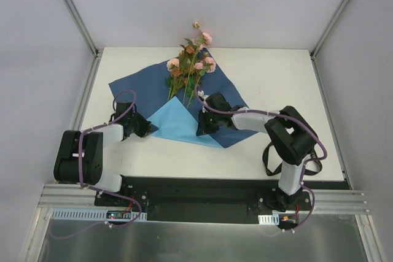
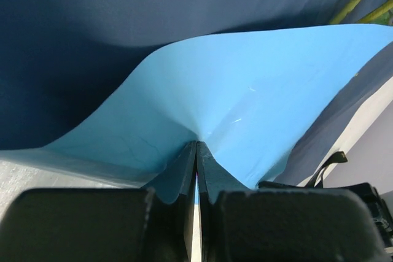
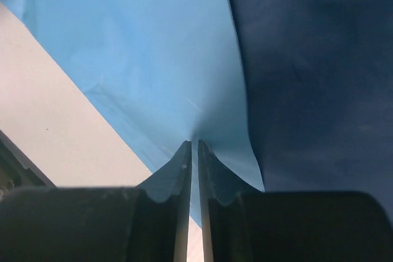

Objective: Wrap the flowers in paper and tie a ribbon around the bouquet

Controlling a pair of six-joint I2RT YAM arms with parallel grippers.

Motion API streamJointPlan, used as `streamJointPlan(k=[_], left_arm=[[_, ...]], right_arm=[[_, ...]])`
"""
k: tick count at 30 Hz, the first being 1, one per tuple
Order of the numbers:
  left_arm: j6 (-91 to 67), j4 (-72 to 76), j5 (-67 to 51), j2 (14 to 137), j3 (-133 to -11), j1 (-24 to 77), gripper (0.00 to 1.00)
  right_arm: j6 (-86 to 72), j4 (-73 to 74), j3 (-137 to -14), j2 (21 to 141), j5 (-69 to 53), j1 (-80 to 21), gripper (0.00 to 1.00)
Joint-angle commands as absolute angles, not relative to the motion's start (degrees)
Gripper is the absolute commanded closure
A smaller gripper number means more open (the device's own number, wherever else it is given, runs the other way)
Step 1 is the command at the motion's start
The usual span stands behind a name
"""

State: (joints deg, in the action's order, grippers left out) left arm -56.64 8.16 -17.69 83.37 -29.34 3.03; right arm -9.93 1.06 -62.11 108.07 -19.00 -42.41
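Left gripper (image 2: 196, 146): pressed together on light-blue fold of paper (image 1: 132, 85). Right gripper (image 3: 191, 146): nearly closed, pinching same fold at opposite edge. Flowers (image 1: 193, 59) lying on navy face, blooms past far corner. Risks: uneven pull tearing sheet or dragging stems off-centre; shallow pinch slipping free.

The large square paper sheet (image 1: 135, 84) is dark navy, with its plain light blue face turned up at six o'clock. The rose-like flower bunch (image 1: 191, 65) has pink and orange blooms, green leaves. White tabletop (image 1: 270, 72); purple cables (image 1: 125, 91).
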Motion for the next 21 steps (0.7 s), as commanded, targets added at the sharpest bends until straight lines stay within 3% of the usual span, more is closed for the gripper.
streamJointPlan(k=[1,8,16,21], left_arm=[[-57.3,3.9,-17.7,86.0,-27.3,3.3,1.0],[-60.5,4.7,-20.4,86.5,-23.9,6.1,1.0],[-63.6,5.3,-17.2,81.4,-18.9,8.7,1.0],[-66.8,6.7,-16.2,80.2,-16.8,11.8,1.0]], right_arm=[[-9.1,4.0,-56.0,103.8,-9.1,-40.7,0.88],[-6.2,5.4,-53.6,102.1,-5.5,-36.7,0.88],[3.2,13.9,-59.3,99.3,-3.2,-35.9,0.85],[5.1,21.9,-62.9,93.1,2.0,-37.0,0.66]])
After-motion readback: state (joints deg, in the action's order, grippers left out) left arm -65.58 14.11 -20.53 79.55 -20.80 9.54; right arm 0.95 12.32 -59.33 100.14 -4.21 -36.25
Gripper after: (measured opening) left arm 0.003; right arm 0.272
